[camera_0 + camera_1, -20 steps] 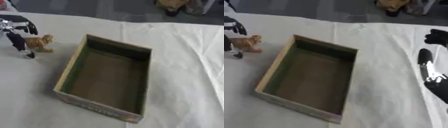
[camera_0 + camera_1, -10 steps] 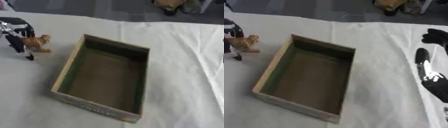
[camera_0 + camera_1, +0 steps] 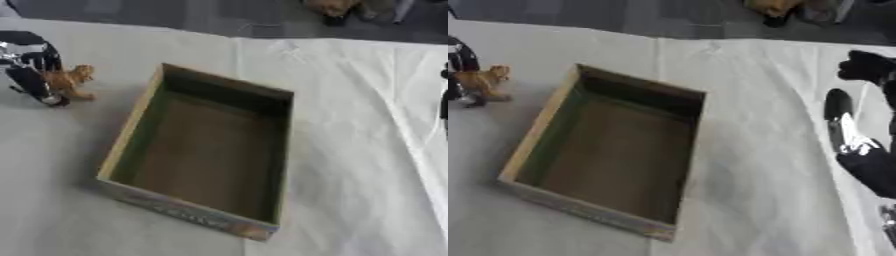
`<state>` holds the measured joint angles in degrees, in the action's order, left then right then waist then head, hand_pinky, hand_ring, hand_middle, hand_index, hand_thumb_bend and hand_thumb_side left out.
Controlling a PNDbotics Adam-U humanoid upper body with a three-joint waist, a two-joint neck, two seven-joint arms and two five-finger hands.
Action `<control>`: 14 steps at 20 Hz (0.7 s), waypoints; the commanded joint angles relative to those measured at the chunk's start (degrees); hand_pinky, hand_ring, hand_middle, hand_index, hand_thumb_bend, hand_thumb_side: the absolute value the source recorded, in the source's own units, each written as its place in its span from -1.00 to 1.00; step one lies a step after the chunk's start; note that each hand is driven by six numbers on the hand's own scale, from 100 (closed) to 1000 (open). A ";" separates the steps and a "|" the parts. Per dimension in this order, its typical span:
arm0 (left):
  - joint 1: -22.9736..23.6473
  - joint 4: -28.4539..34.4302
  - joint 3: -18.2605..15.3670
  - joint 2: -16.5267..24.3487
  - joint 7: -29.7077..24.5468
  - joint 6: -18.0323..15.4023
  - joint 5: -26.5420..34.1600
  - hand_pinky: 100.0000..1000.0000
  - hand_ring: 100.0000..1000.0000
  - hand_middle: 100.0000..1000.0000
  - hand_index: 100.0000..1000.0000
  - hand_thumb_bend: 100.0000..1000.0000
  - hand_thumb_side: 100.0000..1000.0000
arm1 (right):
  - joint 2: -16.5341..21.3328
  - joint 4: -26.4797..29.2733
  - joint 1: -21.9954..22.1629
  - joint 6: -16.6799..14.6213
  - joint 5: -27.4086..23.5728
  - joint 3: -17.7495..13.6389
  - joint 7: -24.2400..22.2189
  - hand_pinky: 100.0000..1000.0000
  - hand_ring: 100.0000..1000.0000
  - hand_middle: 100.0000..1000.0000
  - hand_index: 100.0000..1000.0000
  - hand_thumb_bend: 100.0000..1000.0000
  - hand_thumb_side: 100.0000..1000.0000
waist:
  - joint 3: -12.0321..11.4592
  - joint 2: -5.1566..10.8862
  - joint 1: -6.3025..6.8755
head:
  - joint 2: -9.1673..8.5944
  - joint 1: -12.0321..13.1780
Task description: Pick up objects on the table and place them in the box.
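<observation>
Left hand [image 3: 31, 65] around seemingly tan figurine [image 3: 68, 81]

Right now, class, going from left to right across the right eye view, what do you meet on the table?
Left hand → small orange-brown toy animal → open box → right hand.

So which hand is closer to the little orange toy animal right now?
Left. The left hand is right at the toy animal, its fingers touching or gripping it. The right hand is far across the box.
</observation>
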<state>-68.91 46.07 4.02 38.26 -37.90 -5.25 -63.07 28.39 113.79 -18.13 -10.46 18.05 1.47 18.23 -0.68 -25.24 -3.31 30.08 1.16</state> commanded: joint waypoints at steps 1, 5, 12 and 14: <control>-0.82 0.63 0.04 1.13 0.44 0.04 -0.38 0.52 0.38 0.10 0.28 -0.07 -0.66 | 0.64 0.80 -0.24 0.11 -0.12 -0.64 0.33 0.66 0.37 0.31 0.64 -0.75 0.23 | 0.00 1.20 0.10 | 0.00 -0.04; -0.71 0.62 0.05 1.04 1.02 0.11 -0.33 0.51 0.36 0.08 0.27 -0.15 -0.66 | 0.54 0.80 -0.15 0.13 -0.18 -0.70 0.39 0.66 0.37 0.31 0.64 -0.76 0.23 | -0.01 1.26 0.02 | -0.13 -0.05; -0.61 0.64 0.15 0.72 2.93 0.53 0.09 0.45 0.31 0.02 0.19 -0.51 -0.70 | 0.35 0.80 -0.06 0.15 -0.25 -0.78 0.45 0.67 0.38 0.30 0.64 -0.74 0.24 | 0.07 1.30 -0.11 | -0.18 -0.12; -0.53 0.63 0.21 0.69 3.63 0.66 0.19 0.44 0.29 0.01 0.17 -0.59 -0.71 | 0.32 0.80 -0.02 0.22 -0.27 -0.81 0.47 0.67 0.38 0.30 0.64 -0.73 0.24 | 0.08 1.34 -0.13 | 0.02 -0.25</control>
<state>-68.53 46.05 4.34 37.77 -34.90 -4.68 -63.01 27.92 113.79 -18.05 -10.30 18.03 1.42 18.44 -0.67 -25.25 -3.62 30.09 1.05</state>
